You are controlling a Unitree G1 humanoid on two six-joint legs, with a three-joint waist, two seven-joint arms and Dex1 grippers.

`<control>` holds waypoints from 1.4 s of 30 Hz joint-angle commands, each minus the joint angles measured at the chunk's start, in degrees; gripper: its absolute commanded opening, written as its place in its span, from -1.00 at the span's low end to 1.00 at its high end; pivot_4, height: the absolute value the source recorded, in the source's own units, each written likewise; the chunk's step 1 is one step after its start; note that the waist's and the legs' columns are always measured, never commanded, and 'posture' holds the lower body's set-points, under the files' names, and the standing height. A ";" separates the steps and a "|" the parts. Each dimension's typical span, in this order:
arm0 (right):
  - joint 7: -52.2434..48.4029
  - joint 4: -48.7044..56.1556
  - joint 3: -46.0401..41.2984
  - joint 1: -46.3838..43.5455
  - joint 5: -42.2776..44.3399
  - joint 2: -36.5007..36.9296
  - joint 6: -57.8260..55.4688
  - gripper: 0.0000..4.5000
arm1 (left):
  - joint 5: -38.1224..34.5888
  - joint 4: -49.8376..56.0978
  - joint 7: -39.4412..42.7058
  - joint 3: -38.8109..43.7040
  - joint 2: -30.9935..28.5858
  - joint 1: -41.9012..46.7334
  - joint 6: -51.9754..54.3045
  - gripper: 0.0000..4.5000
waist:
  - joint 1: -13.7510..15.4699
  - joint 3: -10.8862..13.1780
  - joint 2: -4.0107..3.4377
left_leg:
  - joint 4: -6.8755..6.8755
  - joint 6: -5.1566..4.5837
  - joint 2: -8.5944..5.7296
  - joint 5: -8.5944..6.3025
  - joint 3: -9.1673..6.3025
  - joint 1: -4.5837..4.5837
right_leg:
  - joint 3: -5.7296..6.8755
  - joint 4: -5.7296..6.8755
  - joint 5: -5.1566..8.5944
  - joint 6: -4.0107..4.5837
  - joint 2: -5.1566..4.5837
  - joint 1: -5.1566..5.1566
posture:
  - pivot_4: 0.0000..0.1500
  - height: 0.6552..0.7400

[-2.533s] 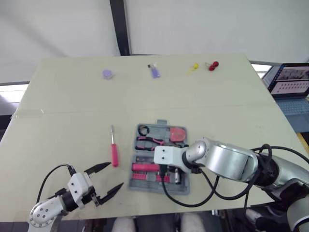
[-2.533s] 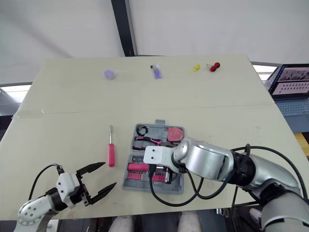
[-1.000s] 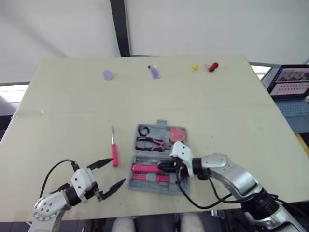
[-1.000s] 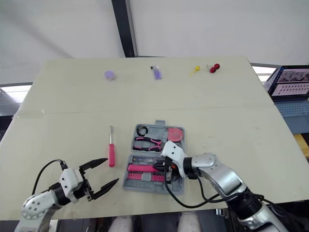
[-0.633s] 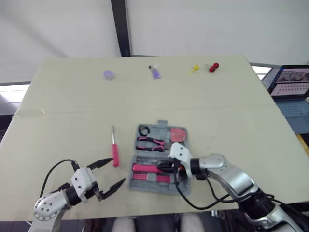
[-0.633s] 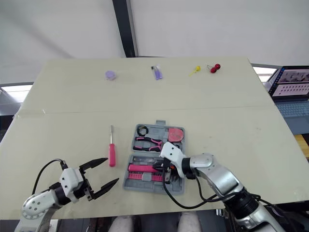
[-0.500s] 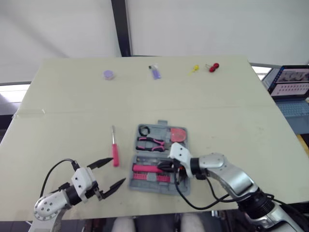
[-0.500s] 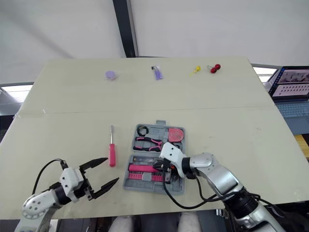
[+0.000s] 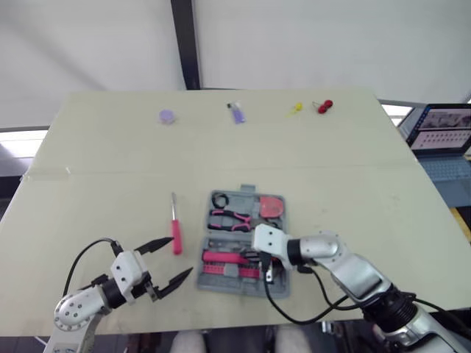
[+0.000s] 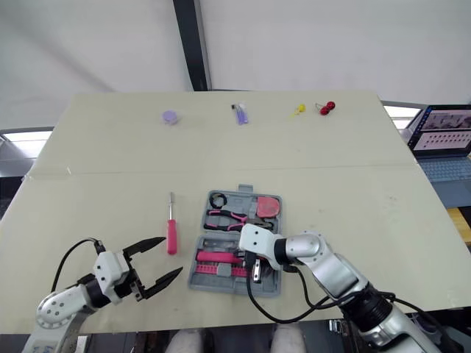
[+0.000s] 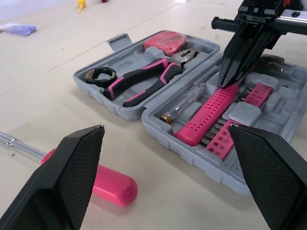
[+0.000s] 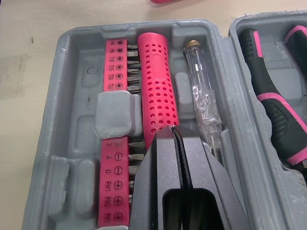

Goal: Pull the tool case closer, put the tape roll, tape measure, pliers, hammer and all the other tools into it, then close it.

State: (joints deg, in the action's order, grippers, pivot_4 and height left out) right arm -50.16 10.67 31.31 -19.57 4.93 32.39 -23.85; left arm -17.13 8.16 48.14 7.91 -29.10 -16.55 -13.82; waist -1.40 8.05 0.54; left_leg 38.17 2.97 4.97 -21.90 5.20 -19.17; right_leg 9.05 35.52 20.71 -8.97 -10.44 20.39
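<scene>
The grey tool case (image 9: 274, 229) lies open near the table's front edge. Its far half holds a black tape roll (image 9: 219, 198), pink-and-black pliers (image 9: 229, 218) and a pink tape measure (image 9: 272, 206). The near half holds a pink perforated handle (image 12: 156, 86), a clear screwdriver (image 12: 204, 115), bit strips and a hammer (image 9: 270, 273). A pink screwdriver (image 9: 175, 234) lies on the table left of the case. My right gripper (image 12: 171, 130) is shut, empty, with its tips on the pink handle's end. My left gripper (image 9: 176, 257) is open, well above the table, just near of the pink screwdriver.
Along the table's far edge lie a purple disc (image 9: 167, 115), a small purple item (image 9: 236, 112), a yellow piece (image 9: 296, 107) and a red piece (image 9: 324, 106). A laptop (image 9: 441, 129) stands off the table's right side. The front edge runs just behind both grippers.
My right arm has shifted a little over the case, and its shut gripper has come down onto the pink handle. The left gripper has crept slightly towards the pink screwdriver.
</scene>
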 commanded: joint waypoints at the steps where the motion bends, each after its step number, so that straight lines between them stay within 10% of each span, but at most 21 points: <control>1: -0.36 -7.98 3.50 2.28 -4.64 0.66 -2.47 -0.98 | 0.39 0.11 -0.16 -0.41 -0.45 1.22 -0.31 1.00 | -0.02 -0.13 0.00 | 0.00 0.00 0.00 0.00 0.00 0.00 | 0.00 0.00 0.00 0.00 0.00 0.00 | 1.00 1.00; 10: -0.73 -13.44 6.08 1.55 -11.89 1.07 4.80 -0.98 | 1.03 -1.24 -0.41 -0.62 -0.10 3.48 -0.76 1.00 | -0.03 -0.94 0.02 | -0.06 0.00 0.00 0.00 0.00 0.08 | 0.05 -0.02 0.00 0.00 0.00 -0.05 | 1.00 1.00; 42: -6.80 -2.15 -6.75 1.63 5.70 -3.71 -3.78 -0.98 | 0.78 -1.86 0.58 -0.72 -0.70 3.93 -0.58 1.00 | -0.16 -0.10 -0.56 | -0.05 0.00 0.00 0.00 0.04 -0.06 | 0.04 -0.05 0.00 0.00 0.00 0.08 | 1.00 1.00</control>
State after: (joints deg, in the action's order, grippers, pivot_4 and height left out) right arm -56.03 6.73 23.80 -18.92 10.30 28.73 -27.59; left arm -15.96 5.72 48.42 7.23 -29.31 -12.12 -13.83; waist -1.56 7.95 -0.02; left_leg 38.11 2.97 4.97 -21.91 5.24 -19.23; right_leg 9.09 35.47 20.71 -8.97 -10.44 20.47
